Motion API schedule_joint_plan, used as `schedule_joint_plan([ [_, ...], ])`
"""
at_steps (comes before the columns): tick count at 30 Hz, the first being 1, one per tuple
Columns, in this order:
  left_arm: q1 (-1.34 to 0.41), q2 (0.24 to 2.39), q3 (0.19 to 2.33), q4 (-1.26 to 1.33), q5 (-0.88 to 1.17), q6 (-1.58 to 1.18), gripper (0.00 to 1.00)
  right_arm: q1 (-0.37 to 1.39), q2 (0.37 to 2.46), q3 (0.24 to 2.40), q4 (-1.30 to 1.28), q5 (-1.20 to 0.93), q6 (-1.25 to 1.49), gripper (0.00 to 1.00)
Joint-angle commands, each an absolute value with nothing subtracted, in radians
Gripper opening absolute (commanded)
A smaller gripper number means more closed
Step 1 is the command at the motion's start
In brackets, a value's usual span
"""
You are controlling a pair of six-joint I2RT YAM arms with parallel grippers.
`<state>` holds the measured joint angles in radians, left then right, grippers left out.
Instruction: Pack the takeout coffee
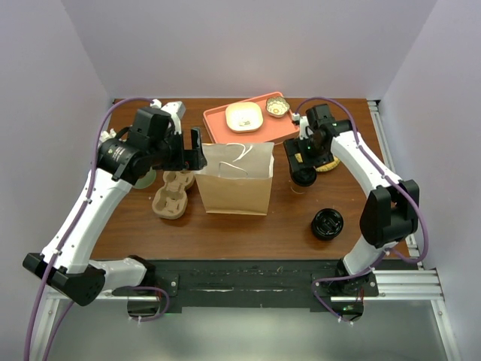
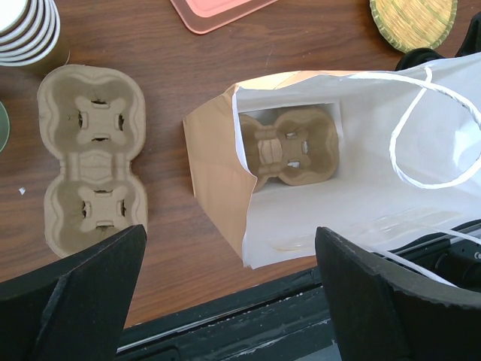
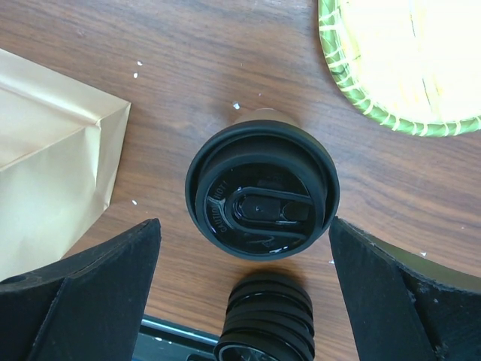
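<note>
The takeout coffee [image 3: 259, 188], a small cup with a round black lid, stands on the table right of the brown paper bag [image 1: 234, 180]; it also shows in the top view [image 1: 304, 179]. My right gripper [image 3: 244, 293] is open and hovers above the cup, one finger on each side of it, touching nothing; the top view shows the gripper [image 1: 307, 156] over the cup. My left gripper [image 2: 229, 293] is open and empty at the bag's left edge [image 1: 192, 156]. The bag [image 2: 361, 188] stands open, with a pulp cup carrier [image 2: 289, 147] at its bottom.
A second pulp carrier [image 2: 94, 158] lies left of the bag, by a stack of cream cups [image 2: 26, 26]. A squat stack of black lids [image 1: 328, 224] sits near the front right. A woven coaster [image 3: 406, 60] and a pink tray [image 1: 218, 120] lie behind.
</note>
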<state>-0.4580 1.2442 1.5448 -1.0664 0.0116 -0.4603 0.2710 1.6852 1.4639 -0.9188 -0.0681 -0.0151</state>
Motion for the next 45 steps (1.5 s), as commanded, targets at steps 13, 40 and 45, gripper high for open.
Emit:
schedule_joint_plan([
  [13, -0.451, 1.256, 1.554, -1.049, 0.006, -0.453, 1.0, 0.298, 1.651, 1.413, -0.799, 0.032, 0.048, 0.91],
  [40, -0.451, 1.232, 1.535, -1.025, 0.012, -0.463, 1.0, 0.333, 1.625, 1.313, -0.753, 0.113, 0.097, 0.77],
  [45, -0.451, 1.233, 1.548, -1.043, -0.025, -0.457, 1.0, 0.333, 1.618, 1.287, -0.733, 0.136, 0.098, 0.72],
])
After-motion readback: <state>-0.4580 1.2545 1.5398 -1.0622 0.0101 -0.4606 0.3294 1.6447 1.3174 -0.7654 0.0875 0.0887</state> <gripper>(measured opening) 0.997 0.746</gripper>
